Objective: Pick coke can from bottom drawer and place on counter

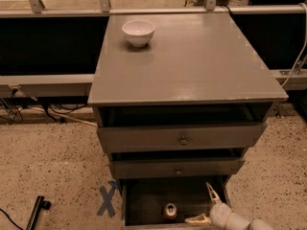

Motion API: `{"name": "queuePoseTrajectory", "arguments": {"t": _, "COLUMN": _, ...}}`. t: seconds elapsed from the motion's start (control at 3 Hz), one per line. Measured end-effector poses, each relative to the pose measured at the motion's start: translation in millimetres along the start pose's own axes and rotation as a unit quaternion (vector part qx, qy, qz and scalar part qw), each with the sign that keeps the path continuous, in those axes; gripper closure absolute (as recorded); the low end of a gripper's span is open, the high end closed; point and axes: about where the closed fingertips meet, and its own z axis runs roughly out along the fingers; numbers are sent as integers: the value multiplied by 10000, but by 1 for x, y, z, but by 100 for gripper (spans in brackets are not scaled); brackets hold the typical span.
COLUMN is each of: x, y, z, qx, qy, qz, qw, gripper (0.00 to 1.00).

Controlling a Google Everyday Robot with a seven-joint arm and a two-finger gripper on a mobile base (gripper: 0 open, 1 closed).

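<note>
Coke can stands upright on the dark floor of the open bottom drawer, near its front. Gripper is inside the drawer just beside the can, fingers spread apart, holding nothing. White bowl sits on the worktop, back left.

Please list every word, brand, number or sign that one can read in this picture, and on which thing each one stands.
"X": a blue mark on the floor, left of the bottom drawer.
Coke can, in that drawer: its top faces the camera, no brand can be read.
Tool, open, inside the drawer right of the can: no label shows.
Bowl and counter: no text.
</note>
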Motion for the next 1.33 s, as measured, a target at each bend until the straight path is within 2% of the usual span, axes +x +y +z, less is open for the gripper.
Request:
{"name": "queuePoseTrajectory", "arguments": {"t": 0.33, "x": 11, "y": 7, "z": 15, "qx": -291, "qy": 61, "qz": 75, "qw": 9995, "gripper": 0}}
{"name": "queuePoseTrajectory", "arguments": {"t": 0.67, "x": 31, "y": 33, "z": 49, "qx": -843, "qy": 244, "qz": 112, "qw": 9961, "gripper": 0}}
{"name": "queuePoseTrajectory", "arguments": {"t": 1.33, "x": 47, "y": 62, "z": 87, "qx": -1352, "qy": 283, "qz": 148, "qw": 9903, "gripper": 0}}
